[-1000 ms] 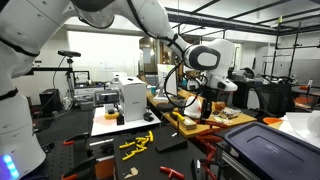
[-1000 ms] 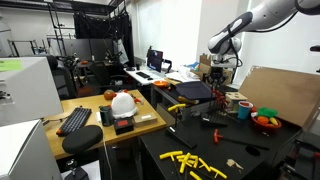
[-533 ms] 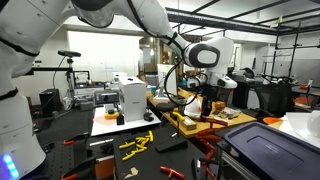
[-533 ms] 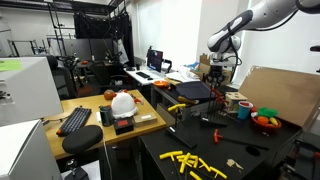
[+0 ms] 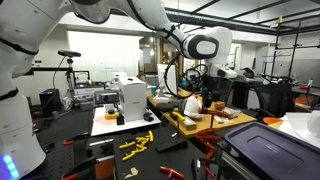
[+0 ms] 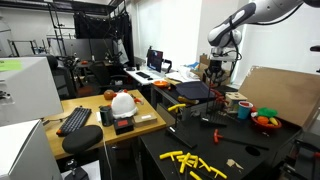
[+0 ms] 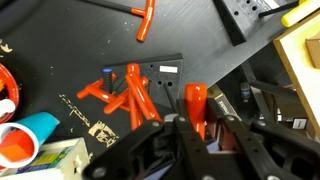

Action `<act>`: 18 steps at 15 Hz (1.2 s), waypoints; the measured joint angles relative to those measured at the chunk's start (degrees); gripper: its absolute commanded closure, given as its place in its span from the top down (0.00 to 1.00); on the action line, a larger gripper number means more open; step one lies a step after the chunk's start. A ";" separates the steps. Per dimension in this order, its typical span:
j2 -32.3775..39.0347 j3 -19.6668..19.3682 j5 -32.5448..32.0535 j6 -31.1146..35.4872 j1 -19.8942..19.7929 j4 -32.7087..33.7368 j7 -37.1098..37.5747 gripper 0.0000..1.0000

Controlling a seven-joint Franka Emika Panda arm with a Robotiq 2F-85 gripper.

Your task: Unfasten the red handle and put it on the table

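In the wrist view my gripper (image 7: pixel 203 122) is shut on the red handle (image 7: pixel 195 104), which stands upright between the two fingers. Below it lies a black plate (image 7: pixel 165 72) with several orange-red handled tools (image 7: pixel 130 92). In both exterior views the gripper (image 5: pixel 207 99) (image 6: pixel 214 71) hangs above the far end of the black-topped table (image 5: pixel 70 150) (image 6: pixel 215 140), clear of its surface. The handle is small but visible in the exterior views.
A light wooden board (image 5: pixel 216 120) (image 7: pixel 306 75) lies beside the gripper. Yellow pieces (image 5: pixel 137 143) (image 6: pixel 190 160) lie on the table. A teal cup (image 7: pixel 30 135), a loose red tool (image 7: pixel 147 20), a white box (image 5: pixel 132 97) and a fruit bowl (image 6: pixel 265 120) stand around.
The arm has risen: the gripper sits higher above the table than one second ago, still over the same spot.
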 measured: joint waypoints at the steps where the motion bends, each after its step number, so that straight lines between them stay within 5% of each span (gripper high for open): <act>1: -0.38 0.00 -0.20 -0.06 0.23 -0.20 0.00 0.06; 18: -1.95 1.55 -7.33 -14.25 5.25 -2.26 -3.07 0.06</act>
